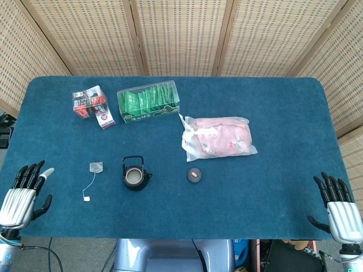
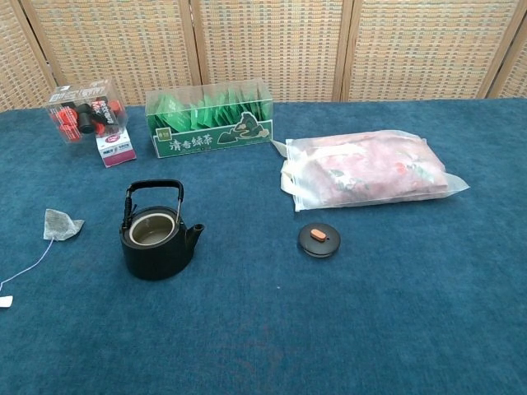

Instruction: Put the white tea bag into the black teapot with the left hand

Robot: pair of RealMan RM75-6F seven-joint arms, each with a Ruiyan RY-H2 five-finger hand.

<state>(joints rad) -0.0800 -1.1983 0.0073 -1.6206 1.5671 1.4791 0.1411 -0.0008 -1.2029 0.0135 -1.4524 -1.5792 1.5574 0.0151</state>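
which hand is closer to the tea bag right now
Left. The left hand sits at the table's near left edge, a short way left of the tea bag. The right hand is at the near right edge, across the table.

Staged tabletop test setup, blue-clothed table (image 1: 272,113); woven rattan screens (image 1: 181,34) behind

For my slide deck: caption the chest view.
Lidless black teapot between white tea bag and its lid.
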